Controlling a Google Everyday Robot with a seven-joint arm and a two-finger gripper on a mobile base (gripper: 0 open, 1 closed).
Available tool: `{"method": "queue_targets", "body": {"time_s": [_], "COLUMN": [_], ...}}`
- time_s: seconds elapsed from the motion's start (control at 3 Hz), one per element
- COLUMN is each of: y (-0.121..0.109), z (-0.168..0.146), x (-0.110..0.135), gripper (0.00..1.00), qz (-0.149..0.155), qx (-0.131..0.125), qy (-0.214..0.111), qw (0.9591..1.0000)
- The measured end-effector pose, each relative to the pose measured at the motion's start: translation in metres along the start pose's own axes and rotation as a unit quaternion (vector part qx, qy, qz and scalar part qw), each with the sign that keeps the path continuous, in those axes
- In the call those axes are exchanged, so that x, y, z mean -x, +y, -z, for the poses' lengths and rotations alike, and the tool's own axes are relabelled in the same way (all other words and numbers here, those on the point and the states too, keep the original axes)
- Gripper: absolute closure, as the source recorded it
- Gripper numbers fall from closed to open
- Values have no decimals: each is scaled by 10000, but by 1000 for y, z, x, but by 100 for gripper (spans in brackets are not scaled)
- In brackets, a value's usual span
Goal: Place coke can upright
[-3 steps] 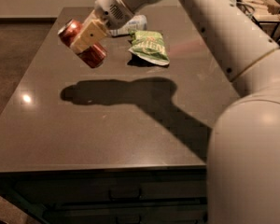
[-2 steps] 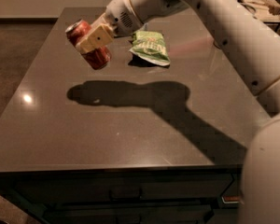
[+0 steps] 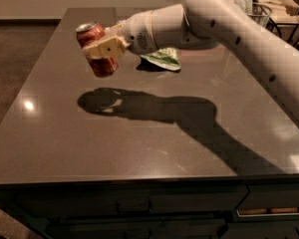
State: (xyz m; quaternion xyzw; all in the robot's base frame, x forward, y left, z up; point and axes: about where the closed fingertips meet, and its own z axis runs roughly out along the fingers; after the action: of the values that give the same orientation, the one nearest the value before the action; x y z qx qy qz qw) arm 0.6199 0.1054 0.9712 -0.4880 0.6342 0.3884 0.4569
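Note:
The coke can [image 3: 96,50] is red with a silver top and hangs above the left part of the dark table [image 3: 139,138]. It is nearly upright, with its top tipped slightly to the left. My gripper [image 3: 103,49] is shut around the can's middle and holds it clear of the table surface. The arm reaches in from the upper right. Its shadow falls on the table below the can.
A green snack bag [image 3: 163,59] lies on the table behind the arm, partly hidden by it. Wire-framed furniture [image 3: 276,14] stands off the table at the far right. The table's front edge runs across the bottom, with drawers below.
The arm has swung the can further over the table and turned it from a strong tilt to nearly upright. The grip on the can is unchanged.

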Motion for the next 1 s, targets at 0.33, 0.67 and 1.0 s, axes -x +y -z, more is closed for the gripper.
{"method": "queue_targets", "body": {"time_s": [0.33, 0.67, 1.0], "y": [2, 6, 10], "z": [-3, -6, -8], "x": [0, -6, -13], "gripper": [100, 100, 100], "qz": [-94, 9, 213], "qx": [-109, -144, -290], "qy": [-342, -652, -858], "qw": [9993, 9978, 9957]}}
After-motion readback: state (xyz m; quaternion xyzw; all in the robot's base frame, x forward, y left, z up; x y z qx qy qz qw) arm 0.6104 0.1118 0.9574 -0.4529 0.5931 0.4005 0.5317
